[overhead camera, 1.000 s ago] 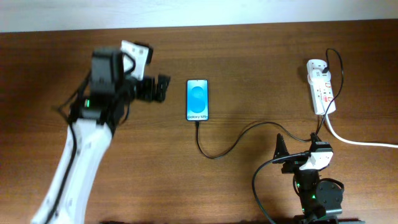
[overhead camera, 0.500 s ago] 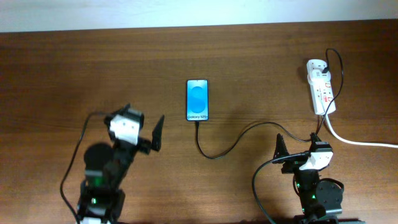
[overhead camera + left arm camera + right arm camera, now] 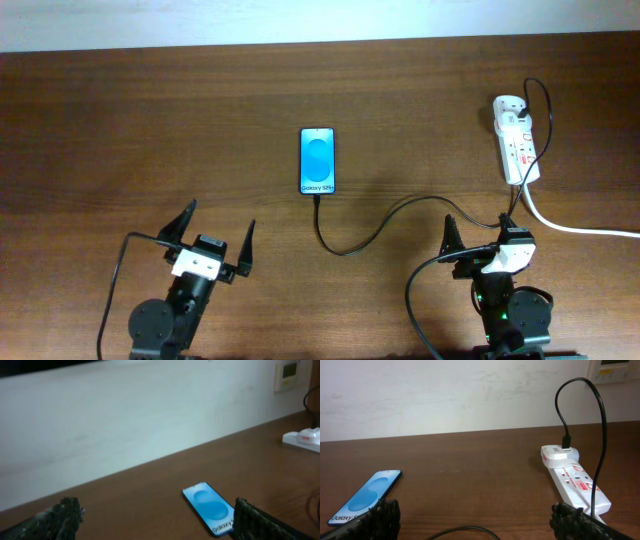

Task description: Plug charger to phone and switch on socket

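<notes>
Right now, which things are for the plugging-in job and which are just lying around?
For the job: phone, charger, socket.
Just there: wall plate; the socket's thick white cord, which nobody needs to touch.

Blue-screened phone (image 3: 209,508) flat on brown table (image 3: 120,491), white socket (image 3: 303,440) far right, left pincer (image 3: 155,505) spread wide

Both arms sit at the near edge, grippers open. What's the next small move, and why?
Probably reach the right gripper toward the socket, since that arm is nearer to it. The charger already seems to meet the phone, so the switch likely remains; its state can't be told.
</notes>
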